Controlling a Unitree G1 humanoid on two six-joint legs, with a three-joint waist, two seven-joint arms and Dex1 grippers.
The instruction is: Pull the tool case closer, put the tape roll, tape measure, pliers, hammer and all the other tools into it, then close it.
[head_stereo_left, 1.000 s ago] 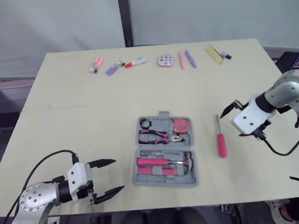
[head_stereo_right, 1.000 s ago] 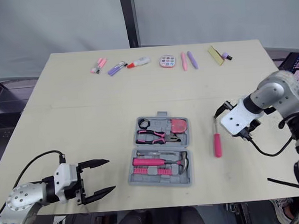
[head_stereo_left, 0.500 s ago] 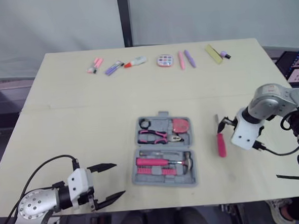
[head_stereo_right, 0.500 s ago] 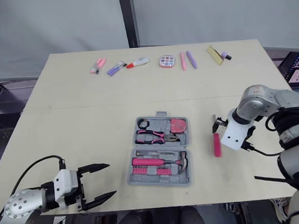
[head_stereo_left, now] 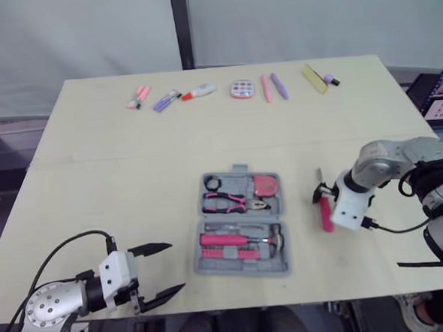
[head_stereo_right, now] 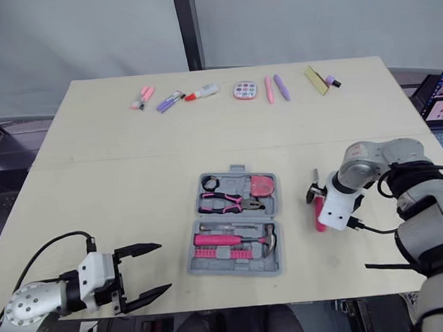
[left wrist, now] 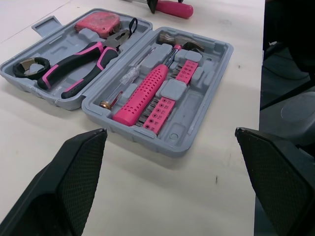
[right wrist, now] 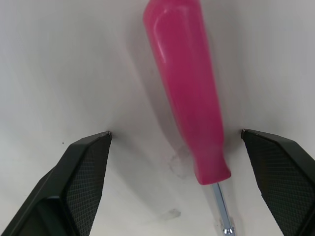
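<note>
The grey tool case (head_stereo_left: 240, 225) lies open mid-table, holding a black tape roll (head_stereo_left: 216, 184), pink-handled pliers (head_stereo_left: 227, 202), a pink tape measure (head_stereo_left: 266, 184) and a hammer (head_stereo_left: 245, 240). To its right a pink screwdriver (head_stereo_left: 327, 214) lies on the table. My right gripper (head_stereo_left: 321, 198) stands open over it. In the right wrist view its fingertips (right wrist: 78, 182) touch the table on either side of the screwdriver handle (right wrist: 187, 93). My left gripper (head_stereo_left: 159, 271) is open and empty near the front edge, left of the case (left wrist: 133, 83).
Several small markers, pens and a round pink item (head_stereo_left: 244, 89) lie in a row along the table's far edge. A black cable (head_stereo_left: 395, 229) trails from my right wrist. The table's front edge (head_stereo_left: 215, 309) runs just below the case.
My right gripper has moved left and down onto the screwdriver and now straddles its handle. My left gripper sank slightly toward the front edge, still open.
</note>
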